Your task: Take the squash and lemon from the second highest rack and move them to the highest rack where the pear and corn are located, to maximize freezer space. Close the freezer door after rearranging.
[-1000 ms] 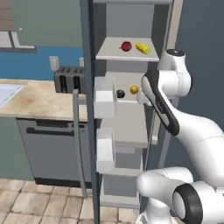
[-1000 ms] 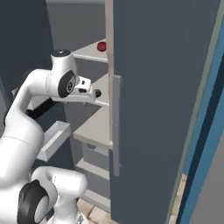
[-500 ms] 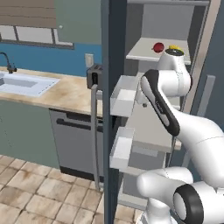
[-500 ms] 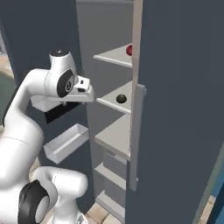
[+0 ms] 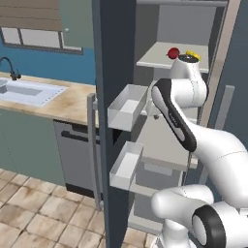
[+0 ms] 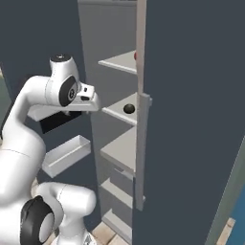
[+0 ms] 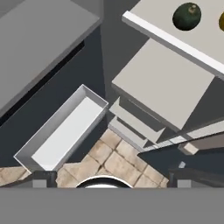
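Observation:
A dark green squash [image 7: 187,16] and, cut by the frame's edge, a yellow lemon [image 7: 221,19] lie on the second highest rack [image 7: 175,40] in the hand view. My gripper [image 7: 113,180] is open, its fingertips [image 7: 41,179] far apart with nothing between them, well short of that rack and looking down past it. The squash [image 6: 128,108] also sits on its rack in the right base view, to the right of my wrist. On the highest rack [image 5: 155,60] lie a red fruit [image 5: 173,52] and yellow corn [image 5: 193,54]. My arm hides the second rack in the left base view.
The open freezer door [image 5: 111,72] stands left of the arm, carrying two white bins [image 5: 127,105] [image 5: 127,164]. A tall dark door [image 6: 191,119] with a grey handle [image 6: 143,148] stands to the right. A counter with a sink [image 5: 38,94] lies further left. Lower shelves [image 7: 166,83] sit beneath.
The whole picture has shifted: the base has driven, and the freezer and its door bins now loom closer. The arm holds much the same pose and the gripper stays open.

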Motion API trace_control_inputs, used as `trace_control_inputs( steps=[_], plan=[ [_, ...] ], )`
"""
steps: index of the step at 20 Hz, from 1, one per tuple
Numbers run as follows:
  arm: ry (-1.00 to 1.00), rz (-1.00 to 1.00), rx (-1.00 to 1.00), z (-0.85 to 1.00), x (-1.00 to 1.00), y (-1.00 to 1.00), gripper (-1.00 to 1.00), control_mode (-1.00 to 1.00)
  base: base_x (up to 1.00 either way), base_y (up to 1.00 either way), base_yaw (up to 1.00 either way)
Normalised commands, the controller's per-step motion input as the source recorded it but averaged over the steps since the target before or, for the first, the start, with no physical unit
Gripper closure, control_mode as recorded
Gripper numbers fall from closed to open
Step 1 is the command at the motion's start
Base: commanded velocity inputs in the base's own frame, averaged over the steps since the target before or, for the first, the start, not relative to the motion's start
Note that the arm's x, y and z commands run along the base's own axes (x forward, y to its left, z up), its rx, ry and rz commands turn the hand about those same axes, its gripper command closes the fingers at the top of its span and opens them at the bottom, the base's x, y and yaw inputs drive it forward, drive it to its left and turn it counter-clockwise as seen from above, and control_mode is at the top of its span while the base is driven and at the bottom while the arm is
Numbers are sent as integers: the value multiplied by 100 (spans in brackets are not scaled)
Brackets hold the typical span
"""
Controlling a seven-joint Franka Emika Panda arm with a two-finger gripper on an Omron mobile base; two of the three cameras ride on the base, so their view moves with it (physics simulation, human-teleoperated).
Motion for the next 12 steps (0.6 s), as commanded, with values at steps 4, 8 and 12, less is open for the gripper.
trace_control_inputs(
  steps=[4,8,12],
  plan=[
    [0,0,0,0,0,0,-100,100,38,-24,-3],
    [0,0,0,0,0,0,-100,100,50,-27,0],
    [0,0,0,0,0,0,-100,100,32,-29,-10]
  ],
)
